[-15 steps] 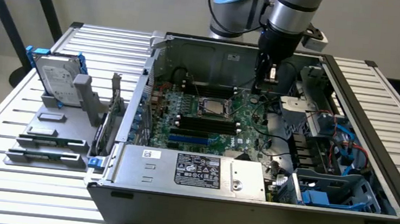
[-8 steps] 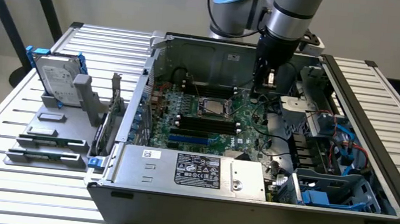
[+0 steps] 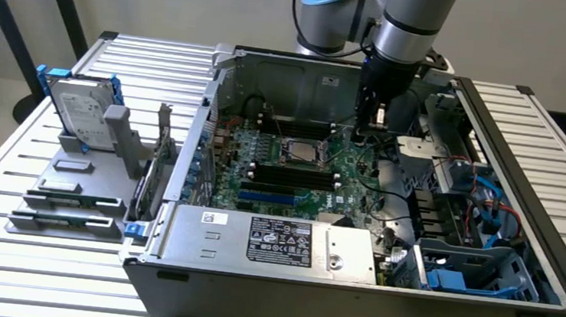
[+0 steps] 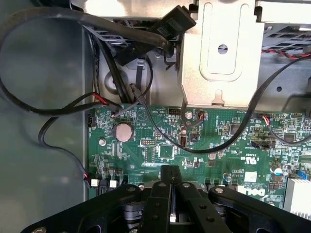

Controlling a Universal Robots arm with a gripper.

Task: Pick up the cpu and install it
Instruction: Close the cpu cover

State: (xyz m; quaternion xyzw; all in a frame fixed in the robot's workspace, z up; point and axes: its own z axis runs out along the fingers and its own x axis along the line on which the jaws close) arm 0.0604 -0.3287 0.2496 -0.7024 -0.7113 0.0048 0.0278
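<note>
A grey slatted metal table (image 3: 6,273) holds an open dark computer box (image 3: 352,310). The black pincer (image 3: 373,124) is pinched shut and empty. The small shiny square cpu (image 3: 302,152) sits on the green board near it, toward the exterior view's left.

**Layout around the motherboard**

I place everything from the motherboard (image 3: 292,176), which lies flat in the case (image 3: 352,310). Power supply (image 3: 266,241) sits just before it. Hard drive (image 3: 80,114) stands on a rack (image 3: 132,153) well off to the exterior view's left, outside the case. Gripper (image 3: 373,126) hangs over its rear corner, on the exterior view's right.
</note>
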